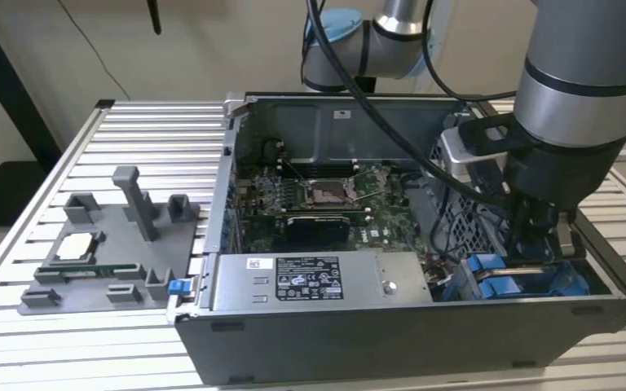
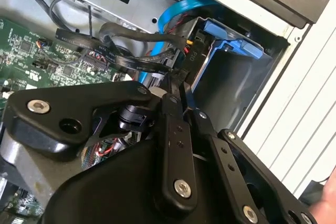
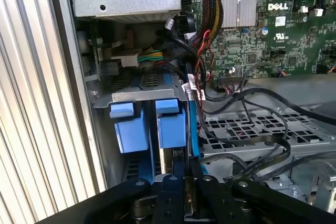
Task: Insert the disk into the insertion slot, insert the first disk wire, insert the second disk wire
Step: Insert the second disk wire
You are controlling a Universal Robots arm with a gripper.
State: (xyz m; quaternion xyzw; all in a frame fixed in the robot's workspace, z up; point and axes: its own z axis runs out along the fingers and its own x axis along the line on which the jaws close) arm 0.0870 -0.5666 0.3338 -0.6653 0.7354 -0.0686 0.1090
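Two parts on the grey tray: at the exterior view's left, a processor chip and a memory stick lie outside the case and play no part in this work.
Power-supply box: sits along the near wall of the open case, with the motherboard behind it.
Insertion slot: at the case's corner on the exterior view's right. In the first wrist view its grey metal frame carries blue tabs.
Disk: its blue carrier stands down inside the slot, so the first step looks done.
Wires: black flat cables run loose over the perforated cage, and a blue cable curls above the bay in the second wrist view. Whether either is plugged into the disk cannot be told, so I judge the wire steps as open.
Gripper: lowered into the bay right over the disk. Its claw is drawn nearly together, and what lies between the fingers cannot be made out.
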